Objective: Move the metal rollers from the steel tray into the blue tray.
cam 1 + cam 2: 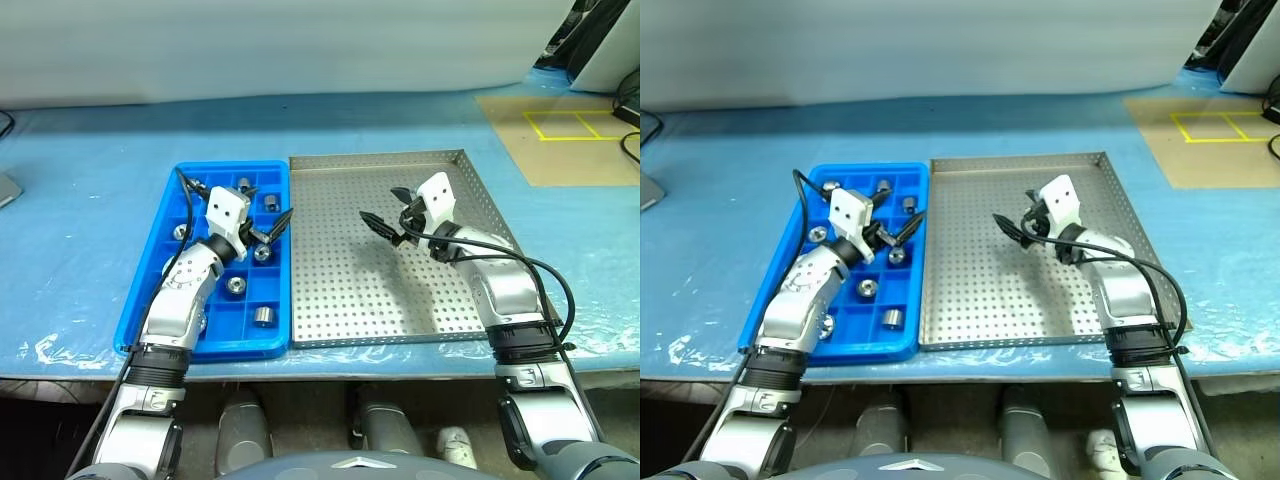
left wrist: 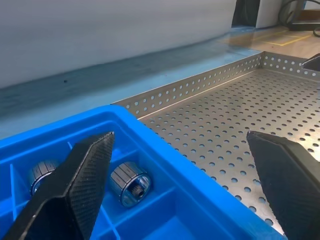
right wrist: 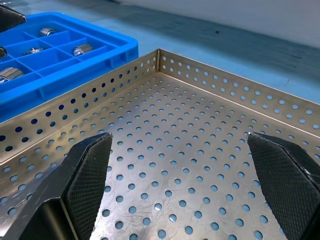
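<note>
The metal rollers [image 1: 263, 317] lay in separate compartments of the blue tray [image 1: 160, 262], which sat touching the steel tray [image 1: 340, 300] on the counter [image 1: 80, 200]. The left gripper [image 1: 268, 232] hovered over the blue tray, the right gripper [image 1: 388, 216] over the steel tray, both with fingers spread and holding nothing.

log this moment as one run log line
steel tray: no rollers seen | blue tray: rollers in compartments | left gripper: open, over blue tray | right gripper: open, over steel tray
</note>
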`<move>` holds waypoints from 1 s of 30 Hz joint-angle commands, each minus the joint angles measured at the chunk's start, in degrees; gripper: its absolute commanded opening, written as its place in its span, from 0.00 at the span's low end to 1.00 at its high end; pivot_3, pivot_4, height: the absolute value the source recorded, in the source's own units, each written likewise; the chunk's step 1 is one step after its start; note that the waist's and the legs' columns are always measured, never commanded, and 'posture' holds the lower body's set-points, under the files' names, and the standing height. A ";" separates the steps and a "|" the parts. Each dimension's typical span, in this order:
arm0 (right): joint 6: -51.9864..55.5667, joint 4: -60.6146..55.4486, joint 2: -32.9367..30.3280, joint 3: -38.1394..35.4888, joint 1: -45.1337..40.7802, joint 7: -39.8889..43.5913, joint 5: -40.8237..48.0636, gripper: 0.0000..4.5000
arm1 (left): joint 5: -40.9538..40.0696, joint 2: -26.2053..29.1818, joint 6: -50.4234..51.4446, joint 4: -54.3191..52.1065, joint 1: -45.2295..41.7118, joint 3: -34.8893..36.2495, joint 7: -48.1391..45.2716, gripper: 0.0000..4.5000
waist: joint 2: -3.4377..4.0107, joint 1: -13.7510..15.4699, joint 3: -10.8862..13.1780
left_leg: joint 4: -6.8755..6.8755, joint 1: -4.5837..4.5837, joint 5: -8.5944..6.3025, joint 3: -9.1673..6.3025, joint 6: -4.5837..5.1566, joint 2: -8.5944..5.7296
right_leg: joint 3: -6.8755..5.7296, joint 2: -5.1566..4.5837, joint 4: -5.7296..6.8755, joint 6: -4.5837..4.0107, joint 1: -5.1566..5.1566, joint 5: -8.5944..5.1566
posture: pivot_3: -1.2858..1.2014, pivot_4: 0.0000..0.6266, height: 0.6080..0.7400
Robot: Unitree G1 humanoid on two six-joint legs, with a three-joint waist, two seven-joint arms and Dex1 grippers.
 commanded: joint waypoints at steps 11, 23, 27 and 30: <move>-1.74 1.00 0.41 -0.03 -3.67 0.27 0.31 1.00 | -0.46 -0.33 -1.88 -0.49 -2.74 0.82 0.25 1.00 | 0.00 -0.02 0.00 | 0.00 -0.01 0.01 0.00 -0.02 0.00 | 0.00 0.01 0.01 0.00 -0.02 0.01 | 0.51 0.24 1.00; -2.95 1.77 1.18 1.06 -3.38 0.47 -0.05 1.00 | -0.31 -0.21 -1.88 -0.47 -3.12 0.36 -0.16 1.00 | 0.00 -0.01 0.00 | -0.01 -0.01 0.01 0.00 -0.02 0.00 | 0.00 0.01 0.01 0.00 -0.02 0.01 | 0.51 0.24 1.00; -3.03 2.03 0.74 0.95 -3.11 0.56 -0.05 1.00 | 0.30 -0.12 -2.11 -0.40 -2.78 -0.05 -0.12 1.00 | 0.00 0.10 0.00 | -0.01 -0.03 0.01 0.00 -0.01 0.00 | 0.00 0.00 0.00 0.00 -0.02 0.00 | 0.51 0.24 1.00; -2.70 2.00 0.79 1.08 -3.35 0.68 -0.02 1.00 | 0.32 -0.20 -1.90 -0.90 -2.56 -0.09 -0.05 1.00 | 0.00 0.09 0.00 | -0.01 -0.03 0.01 0.00 -0.01 0.00 | 0.00 0.00 0.00 0.00 -0.02 0.00 | 0.52 0.24 1.00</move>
